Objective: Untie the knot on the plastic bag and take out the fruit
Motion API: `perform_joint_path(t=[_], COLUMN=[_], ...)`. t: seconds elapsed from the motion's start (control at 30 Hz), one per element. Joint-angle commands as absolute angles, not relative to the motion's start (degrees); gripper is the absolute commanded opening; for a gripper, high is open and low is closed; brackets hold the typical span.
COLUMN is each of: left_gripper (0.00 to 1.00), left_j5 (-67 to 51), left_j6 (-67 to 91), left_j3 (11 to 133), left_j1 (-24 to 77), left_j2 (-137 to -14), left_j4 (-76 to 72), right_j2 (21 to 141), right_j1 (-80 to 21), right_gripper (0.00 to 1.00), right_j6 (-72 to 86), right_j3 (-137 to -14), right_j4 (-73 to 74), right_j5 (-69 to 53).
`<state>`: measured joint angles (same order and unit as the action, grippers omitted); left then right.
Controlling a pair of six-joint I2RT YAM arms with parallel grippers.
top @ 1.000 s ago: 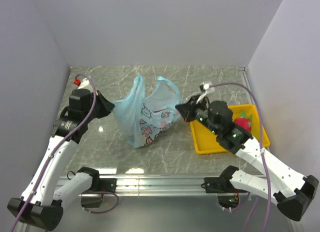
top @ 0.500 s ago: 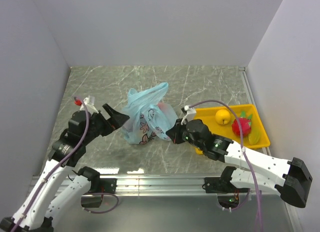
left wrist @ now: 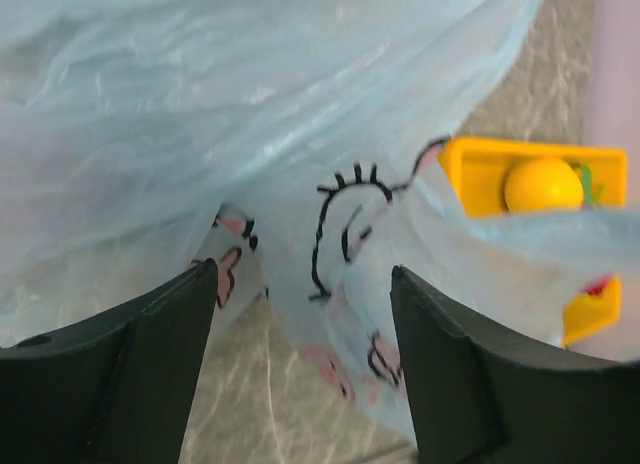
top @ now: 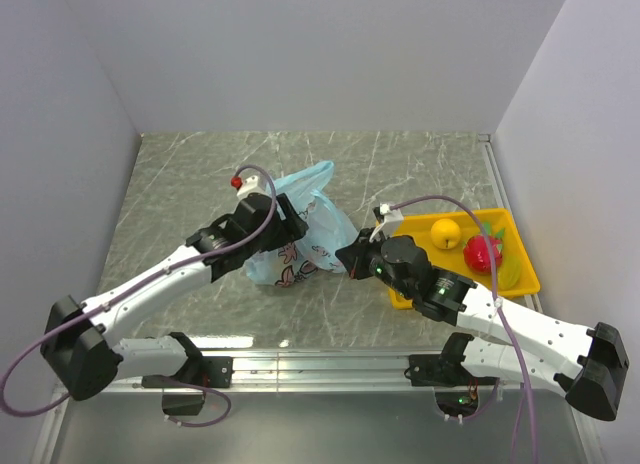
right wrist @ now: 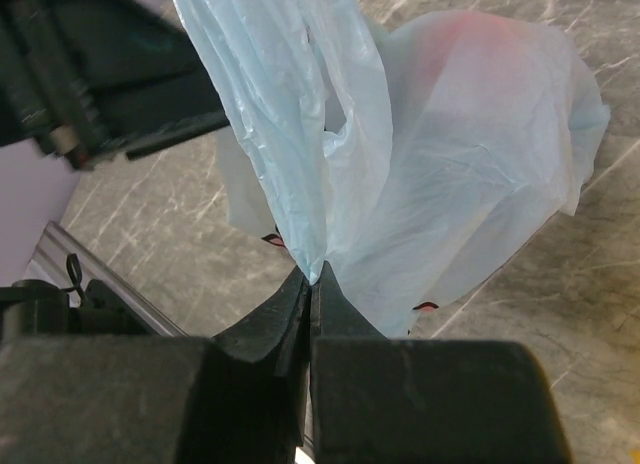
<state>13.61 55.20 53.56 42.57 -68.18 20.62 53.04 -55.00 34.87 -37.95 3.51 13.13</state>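
On the table (top: pixel 400 164), the bag (top: pixel 325 239) lies in the middle, just left of the tray (top: pixel 418 231). I see no knot on it, and one handle (top: pixel 312 174) stands up loose, so the untying seems done. The right gripper (right wrist: pixel 312 276) is pinched tight on a fold of film at the bag's side. The left gripper (left wrist: pixel 302 284) has its jaws wide, with film between them but not squeezed. One yellow fruit (top: pixel 446 232) sits in the tray. A pink shape (right wrist: pixel 470 54) behind the film suggests more fruit is left to take out.
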Motion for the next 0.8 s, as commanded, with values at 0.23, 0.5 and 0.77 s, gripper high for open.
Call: perform_joint_path(t=[0.23, 0.5, 0.77], left_gripper=[0.69, 0.0, 0.0], left_j5=[23.29, 23.99, 19.97], left_j6=[57.83, 59.5, 67.4], left_j3=[56.77, 50.2, 31.74], left_j1=[42.63, 42.54, 41.22], left_j2=[-76.27, -72.44, -42.56], left_j4=[13.18, 13.78, 27.67], right_j2=[51.24, 49.4, 48.25], right_j1=[-55.72, -54.85, -46.67], right_gripper=[0.0, 0.0, 0.0], right_j6=[33.84, 37.24, 47.38], right_j3=[-39.99, -38.94, -35.51], right_j4=[3.78, 8.86, 18.36], right_j5=[13.01, 21.85, 22.94])
